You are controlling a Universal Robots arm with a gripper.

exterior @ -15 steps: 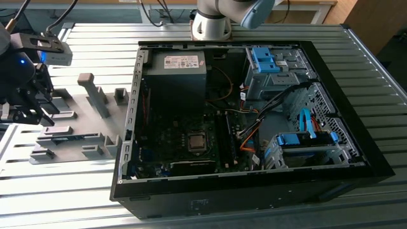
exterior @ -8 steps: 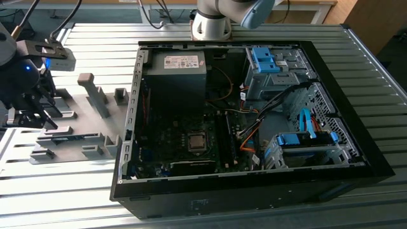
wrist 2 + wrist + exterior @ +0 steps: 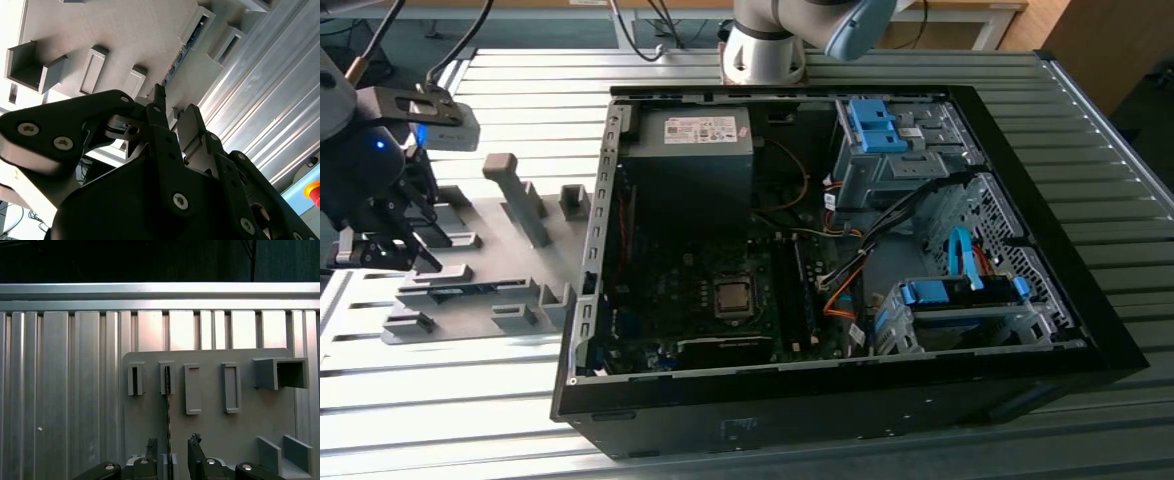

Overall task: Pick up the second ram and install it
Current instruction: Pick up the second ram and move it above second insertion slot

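Note:
The second ram [image 3: 168, 410] stands on edge in the slotted blocks of the grey fixture plate [image 3: 210, 430], seen as a thin dark strip. In the second wrist view the ram [image 3: 176, 61] runs from a slotted block toward my fingertips. My gripper [image 3: 172, 446] is open and low over the plate, with one finger on each side of the ram's near end and a gap on both sides. In the exterior view my gripper [image 3: 400, 250] hangs at the far left over the fixture, above the ram [image 3: 464, 286].
An open computer case [image 3: 607, 150] lies to the exterior view's right of the fixture, with its motherboard [image 3: 720, 300] and dark memory slots [image 3: 795, 290] exposed. Tall grey fixture blocks [image 3: 520, 205] rise between gripper and case. The ribbed metal table [image 3: 60, 390] surrounds everything.

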